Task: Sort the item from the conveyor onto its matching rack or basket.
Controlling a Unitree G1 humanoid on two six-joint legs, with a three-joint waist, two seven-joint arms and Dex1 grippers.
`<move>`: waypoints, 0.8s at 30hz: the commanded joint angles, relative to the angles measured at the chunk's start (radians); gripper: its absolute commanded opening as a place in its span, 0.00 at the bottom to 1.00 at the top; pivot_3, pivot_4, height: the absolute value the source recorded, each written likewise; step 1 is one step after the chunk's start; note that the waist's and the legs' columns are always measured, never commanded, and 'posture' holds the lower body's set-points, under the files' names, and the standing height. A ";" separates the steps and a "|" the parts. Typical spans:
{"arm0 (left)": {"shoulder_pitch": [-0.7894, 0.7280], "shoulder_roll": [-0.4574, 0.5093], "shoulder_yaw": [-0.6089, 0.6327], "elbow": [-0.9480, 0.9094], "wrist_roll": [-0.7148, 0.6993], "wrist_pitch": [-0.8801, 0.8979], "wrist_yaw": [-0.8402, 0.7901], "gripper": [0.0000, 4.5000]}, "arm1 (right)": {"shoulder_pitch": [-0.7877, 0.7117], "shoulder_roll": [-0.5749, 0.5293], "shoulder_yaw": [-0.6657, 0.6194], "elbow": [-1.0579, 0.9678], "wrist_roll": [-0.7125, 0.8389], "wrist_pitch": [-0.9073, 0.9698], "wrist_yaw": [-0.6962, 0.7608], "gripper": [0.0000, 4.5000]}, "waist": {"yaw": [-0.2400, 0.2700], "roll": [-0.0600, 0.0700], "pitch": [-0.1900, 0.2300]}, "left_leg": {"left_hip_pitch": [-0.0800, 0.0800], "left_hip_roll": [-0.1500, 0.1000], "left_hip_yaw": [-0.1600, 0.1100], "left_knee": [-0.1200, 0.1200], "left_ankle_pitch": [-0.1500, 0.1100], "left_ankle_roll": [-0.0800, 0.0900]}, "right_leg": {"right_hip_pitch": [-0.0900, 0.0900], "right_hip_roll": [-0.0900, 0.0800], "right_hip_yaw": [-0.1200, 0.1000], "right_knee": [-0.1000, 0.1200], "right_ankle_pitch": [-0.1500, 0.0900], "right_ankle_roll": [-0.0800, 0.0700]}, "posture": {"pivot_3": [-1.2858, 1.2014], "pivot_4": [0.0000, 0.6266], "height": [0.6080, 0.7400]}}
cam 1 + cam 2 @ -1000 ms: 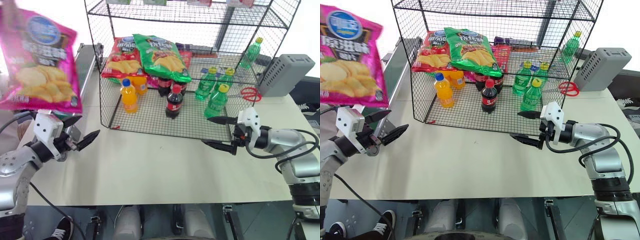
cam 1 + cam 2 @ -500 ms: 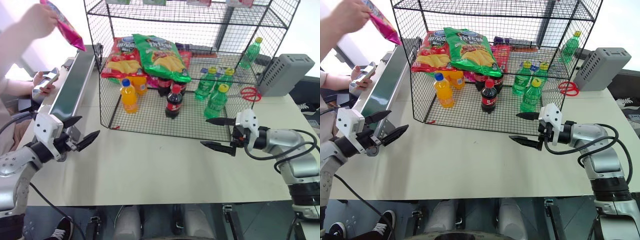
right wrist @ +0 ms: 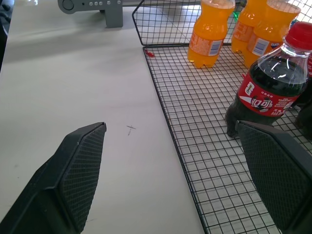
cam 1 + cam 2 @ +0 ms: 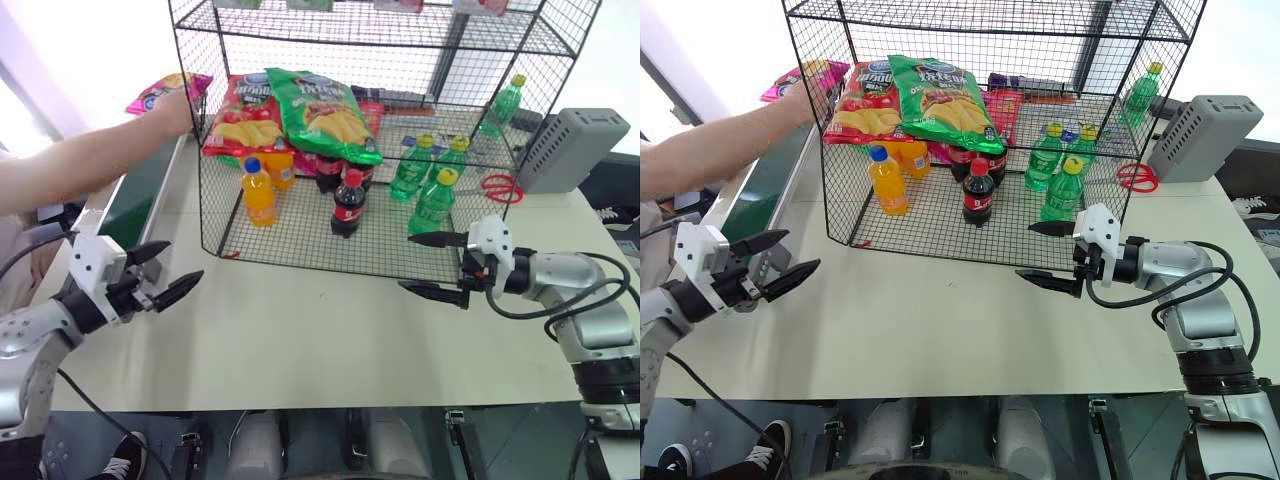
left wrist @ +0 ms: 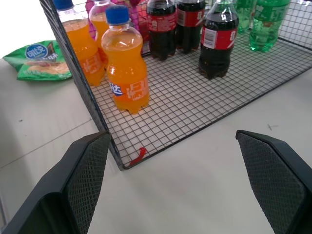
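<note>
The item, a magenta-pink chip bag [image 4: 160, 92], is at the far end of the conveyor [image 4: 135, 195], in a person's hand [image 4: 180, 108]; whether it rests on the dark-green belt I cannot tell. The black wire rack [image 4: 300, 255] stands in the middle of the table. My left gripper [image 4: 183, 262] hovers open and empty near the conveyor's near end, pointing at the rack's front left corner. Off the rack's front right corner my right gripper [image 4: 406, 263] is also open and empty. Its fingers [image 3: 80, 173] frame only table and rack mesh.
The person's forearm [image 4: 80, 165] stretches across the belt from the left. Inside the rack are orange bottles [image 5: 127, 73], cola and green bottles [image 4: 432, 200], with a red bag [image 4: 240, 115] and a green bag [image 4: 325, 110] on top. A grey box [image 4: 575, 145] and red scissors [image 4: 497, 185] lie right.
The person has brought the pink bag down from high on the left to the conveyor's far end, the arm now reaching over the belt. Both grippers stayed where they were, open.
</note>
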 commanded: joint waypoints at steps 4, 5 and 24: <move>0.012 0.025 0.047 -0.029 -0.059 0.012 -0.043 0.98 | -0.008 0.003 -0.008 -0.010 0.005 -0.013 0.002 0.99 | -0.001 0.000 0.000 | 0.000 0.000 0.000 0.000 0.000 0.000 | 0.000 0.000 0.000 0.000 0.000 0.000 | 0.52 0.24 1.00; 0.016 0.027 0.049 -0.030 -0.065 0.020 -0.044 0.98 | -0.008 0.003 -0.007 -0.010 0.005 -0.013 0.002 0.99 | -0.001 0.000 0.000 | 0.000 0.000 0.000 0.000 0.000 0.000 | 0.000 0.000 0.000 0.000 0.000 0.000 | 0.52 0.24 1.00; 0.014 0.029 0.054 -0.007 -0.006 -0.021 -0.012 0.98 | -0.023 0.020 0.005 -0.014 0.000 -0.014 0.002 0.99 | 0.000 0.000 0.000 | 0.000 0.000 0.000 0.000 0.000 0.000 | 0.000 0.000 0.000 0.000 0.000 0.000 | 0.52 0.24 1.00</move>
